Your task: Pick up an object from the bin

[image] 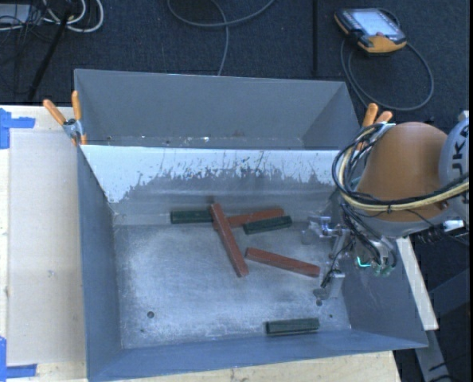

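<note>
Orange wrist cover (pixel 404 161); fingers (pixel 324 285), grip unclear, beside brown stick (pixel 280 261), green bar (pixel 292 325) nearby

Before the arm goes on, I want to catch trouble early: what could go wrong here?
The gripper hangs by the very end of a red-brown bar, so a grasp there might slip or tilt it. It is also near the bin's right wall and could scrape it.

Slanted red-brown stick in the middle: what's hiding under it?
The slanted red-brown stick lies across another red-brown stick. Where they cross, that stick's hidden part and the bin floor beneath are covered.
</note>
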